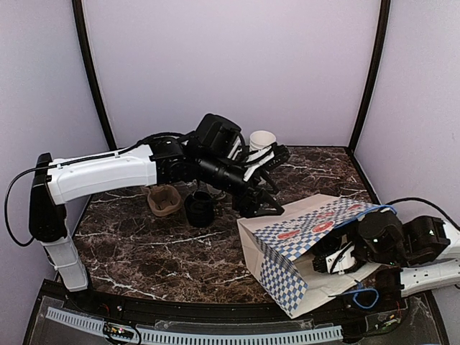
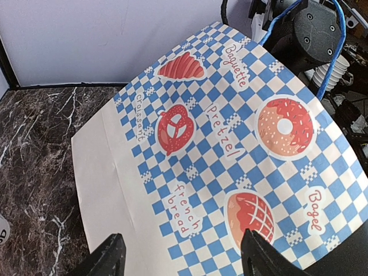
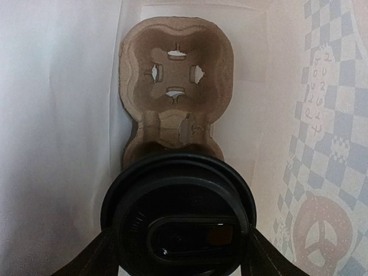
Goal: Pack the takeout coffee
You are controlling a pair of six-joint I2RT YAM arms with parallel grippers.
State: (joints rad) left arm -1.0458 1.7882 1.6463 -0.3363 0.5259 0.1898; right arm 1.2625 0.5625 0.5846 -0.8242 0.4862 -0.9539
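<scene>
Right gripper [image 3: 180, 244] inside paper bag [image 3: 322, 115], fingers clamped either side of black-lidded takeout coffee [image 3: 178, 221], pulp carrier [image 3: 175, 80] just beyond fingertips, left gripper [image 2: 181, 247] spread open above bag exterior.

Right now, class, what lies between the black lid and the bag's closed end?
A brown cup carrier, far slot empty, sits beyond the black lid: right wrist view.
</scene>
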